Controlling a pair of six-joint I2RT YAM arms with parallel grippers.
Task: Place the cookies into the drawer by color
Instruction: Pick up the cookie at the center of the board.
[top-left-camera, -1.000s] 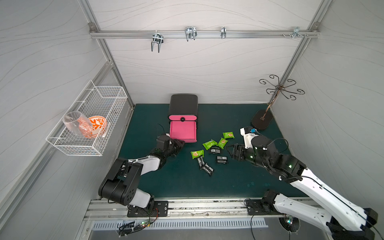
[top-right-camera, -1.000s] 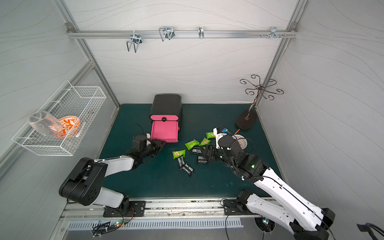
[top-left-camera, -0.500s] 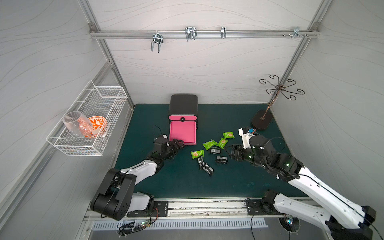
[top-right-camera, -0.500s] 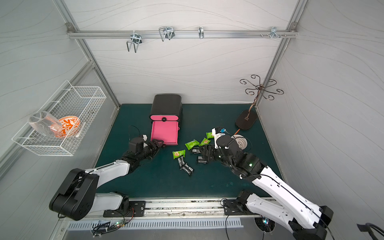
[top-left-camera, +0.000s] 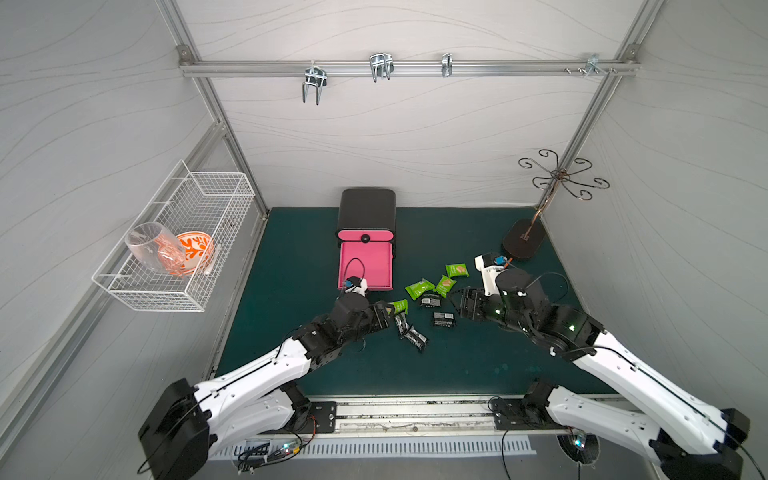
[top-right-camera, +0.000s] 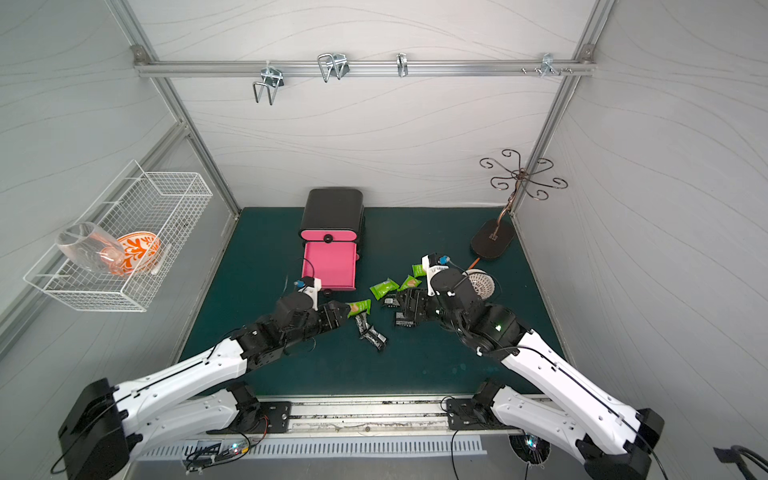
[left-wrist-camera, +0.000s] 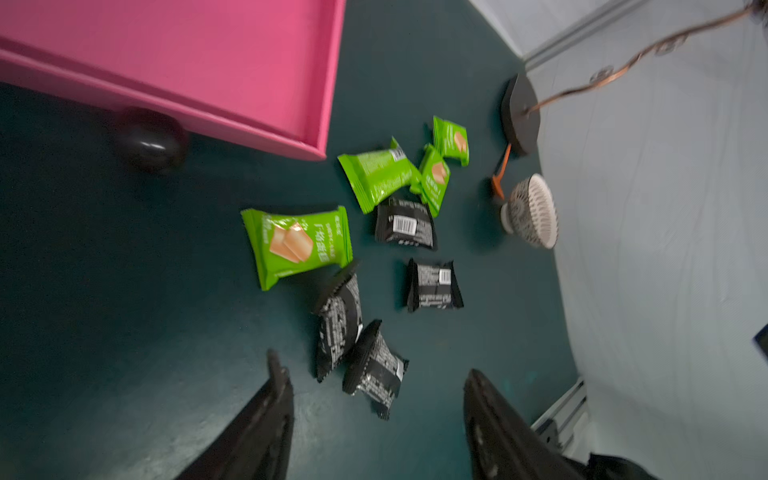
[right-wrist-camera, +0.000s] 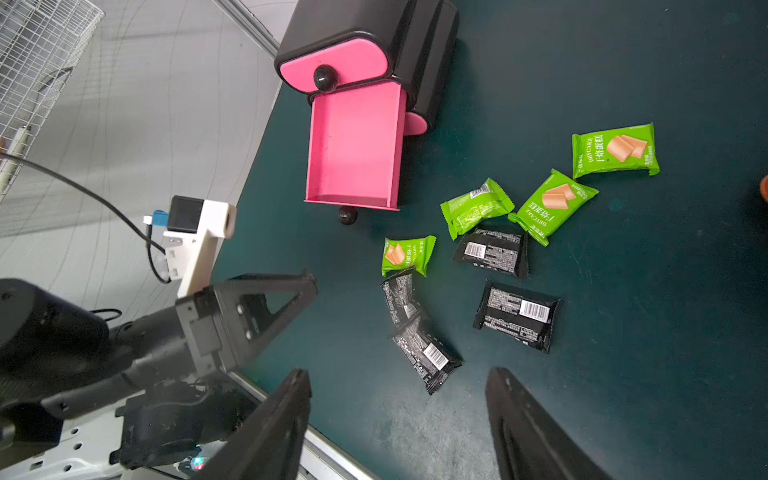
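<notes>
Cookies (right-wrist-camera: 408, 254) — green and black packets, likely light, crinkly, slippery, crushable — lie loose on the bench (top-left-camera: 457, 365) just right of the pulled-out pink drawer (top-left-camera: 365, 262); pinch a crimped end; left end effector (left-wrist-camera: 372, 365) and right end effector (right-wrist-camera: 397, 370) spread, empty.

— Somebody's home, or a workshop?
— Neither: a robot test cell in a lab. Plain white panels on an aluminium frame (top-left-camera: 217, 120), a hook rail (top-left-camera: 498, 67) overhead, left arm (top-left-camera: 257, 372) and right arm (top-left-camera: 648, 382) bolted to a base rail (top-left-camera: 415, 415) along a green-matted table (top-left-camera: 457, 365).
</notes>
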